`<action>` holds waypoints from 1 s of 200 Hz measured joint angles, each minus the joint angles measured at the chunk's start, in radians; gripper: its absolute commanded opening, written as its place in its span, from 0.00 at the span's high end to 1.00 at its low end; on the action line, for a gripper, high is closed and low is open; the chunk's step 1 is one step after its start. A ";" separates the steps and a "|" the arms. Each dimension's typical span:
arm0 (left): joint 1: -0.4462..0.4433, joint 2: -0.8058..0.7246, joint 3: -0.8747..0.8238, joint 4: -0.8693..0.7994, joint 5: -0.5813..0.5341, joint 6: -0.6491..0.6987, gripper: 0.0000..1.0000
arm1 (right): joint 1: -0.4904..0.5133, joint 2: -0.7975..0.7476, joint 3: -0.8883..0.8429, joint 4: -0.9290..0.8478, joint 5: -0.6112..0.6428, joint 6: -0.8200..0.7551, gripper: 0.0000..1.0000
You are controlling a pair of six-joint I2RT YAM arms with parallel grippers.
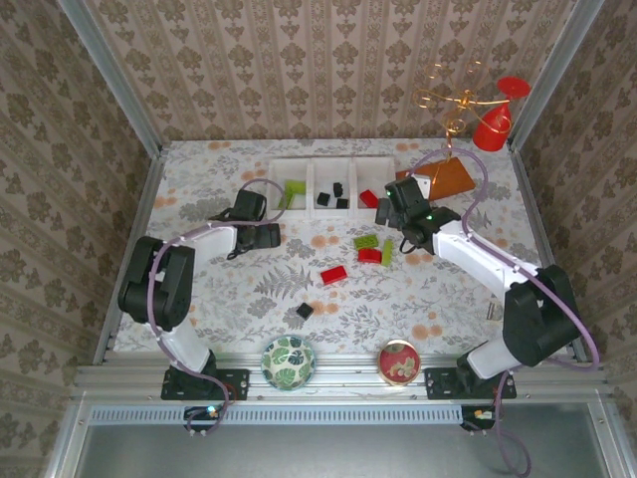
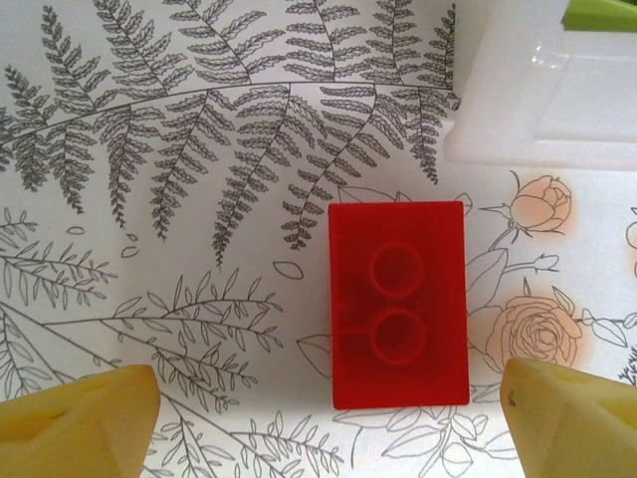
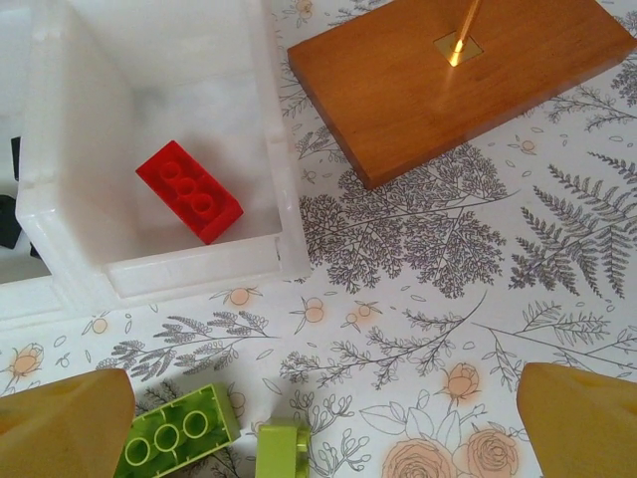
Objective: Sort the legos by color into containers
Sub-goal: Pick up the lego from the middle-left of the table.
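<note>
Red brick [image 2: 398, 304] flat on desk [image 2: 149, 299] between left fingers [image 2: 80, 423], spread wide, touching nothing. Right fingers [image 3: 582, 418] wide, empty, near white tray [image 3: 284, 199]; second red brick [image 3: 189, 191] lies in its end compartment.

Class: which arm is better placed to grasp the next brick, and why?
Left: a red brick lies between the left hand's open fingers; the right hand's nearest green bricks sit farther below its fingers.
</note>
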 measured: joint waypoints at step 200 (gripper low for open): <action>-0.006 0.129 0.103 0.000 -0.021 0.008 0.74 | 0.000 -0.047 -0.036 0.037 -0.019 0.000 0.00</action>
